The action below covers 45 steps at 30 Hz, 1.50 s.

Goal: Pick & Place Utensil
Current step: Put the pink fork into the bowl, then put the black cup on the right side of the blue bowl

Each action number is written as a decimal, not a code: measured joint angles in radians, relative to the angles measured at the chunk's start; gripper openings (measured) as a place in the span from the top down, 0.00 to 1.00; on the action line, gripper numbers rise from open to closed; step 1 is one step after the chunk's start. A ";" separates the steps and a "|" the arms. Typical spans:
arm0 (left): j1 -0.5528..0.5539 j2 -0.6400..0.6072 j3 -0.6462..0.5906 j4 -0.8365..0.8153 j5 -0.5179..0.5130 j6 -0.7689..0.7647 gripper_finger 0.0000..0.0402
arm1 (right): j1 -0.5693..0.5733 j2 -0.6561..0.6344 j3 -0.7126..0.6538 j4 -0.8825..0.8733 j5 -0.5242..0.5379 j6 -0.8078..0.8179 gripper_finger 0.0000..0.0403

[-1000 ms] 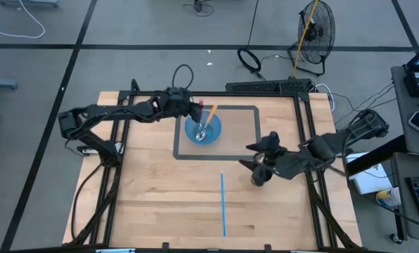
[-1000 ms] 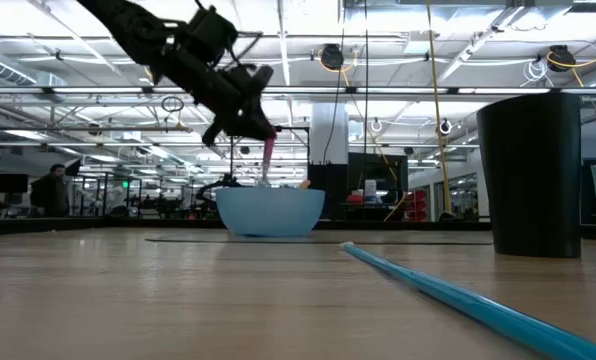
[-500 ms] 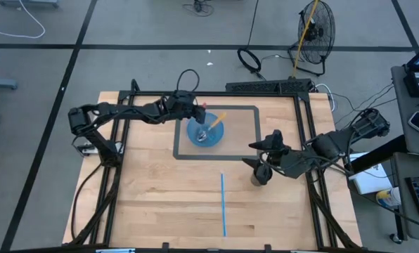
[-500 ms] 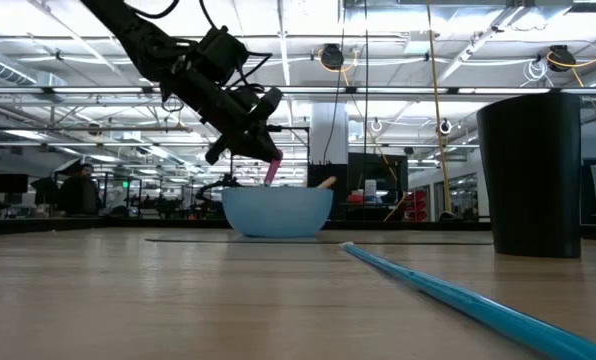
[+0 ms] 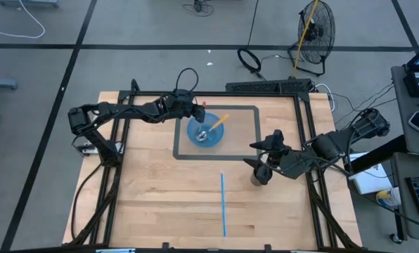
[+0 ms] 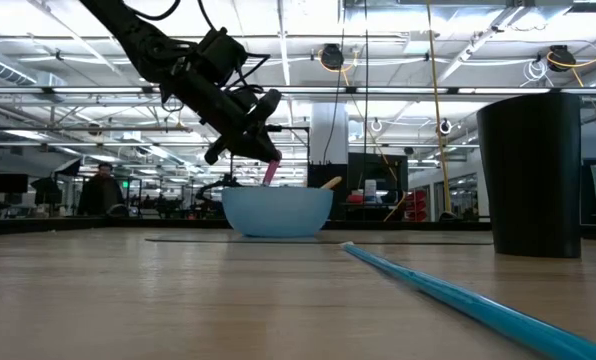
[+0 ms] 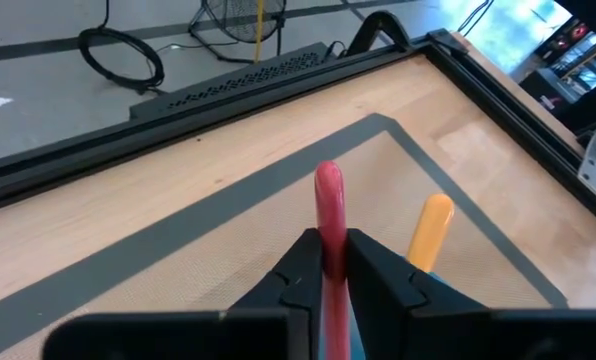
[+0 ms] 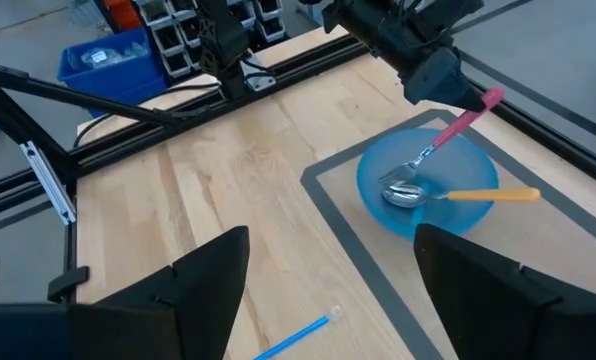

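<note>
A light blue bowl (image 5: 207,131) (image 6: 277,211) stands inside a grey-taped rectangle on the wooden table. An orange-handled spoon (image 8: 448,195) lies in it, its handle (image 5: 219,119) leaning over the rim. My left gripper (image 5: 197,111) (image 6: 267,156) (image 7: 328,250) hangs over the bowl's left rim, shut on a pink-handled fork (image 8: 446,133). My right gripper (image 5: 254,155) (image 8: 343,300) is open, right of the bowl, next to a black cup (image 5: 260,174) (image 6: 533,175). My left gripper pinches the fork's pink handle (image 7: 329,205) between its two fingers, a little below the free end, which sticks out past the fingertips. The fingers come slanting down from the table's left. The fork hangs tilted, its tines (image 8: 399,176) down inside the bowl beside the spoon.
A thin blue strip (image 5: 223,204) (image 6: 448,290) lies on the table nearer the near edge. Black frame rails (image 5: 304,119) run along the table's sides. Bare wood (image 5: 160,197) spreads across the near half.
My left gripper moved a little toward the table's right and down, keeping the fork. The bowl slid slightly right with it, and the orange spoon's handle tipped over toward the right rim. Nothing has moved in the last half second.
</note>
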<state>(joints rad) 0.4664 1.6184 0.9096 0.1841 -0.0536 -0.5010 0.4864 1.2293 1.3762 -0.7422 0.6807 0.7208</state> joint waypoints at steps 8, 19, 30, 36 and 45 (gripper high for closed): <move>0.000 0.000 0.000 0.001 0.000 0.002 0.78 | 0.000 0.000 0.000 -0.005 0.000 0.000 0.31; 0.000 -0.002 0.000 0.066 0.121 -0.001 0.64 | 0.000 0.000 0.000 -0.064 -0.002 0.000 0.31; -0.053 -0.154 0.000 0.101 0.227 0.035 0.62 | 0.000 -0.002 0.000 -0.248 -0.061 0.000 0.31; -0.125 -0.272 0.000 0.101 0.265 0.083 0.62 | -0.003 -0.041 0.000 -0.348 -0.114 0.000 0.31; -0.271 -0.412 0.000 0.100 0.227 0.099 0.62 | -0.008 -0.118 -0.035 -0.456 -0.255 0.003 0.31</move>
<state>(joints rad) 0.1956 1.2061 0.9096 0.2836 0.1731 -0.4019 0.4786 1.1113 1.3414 -1.1978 0.4253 0.7233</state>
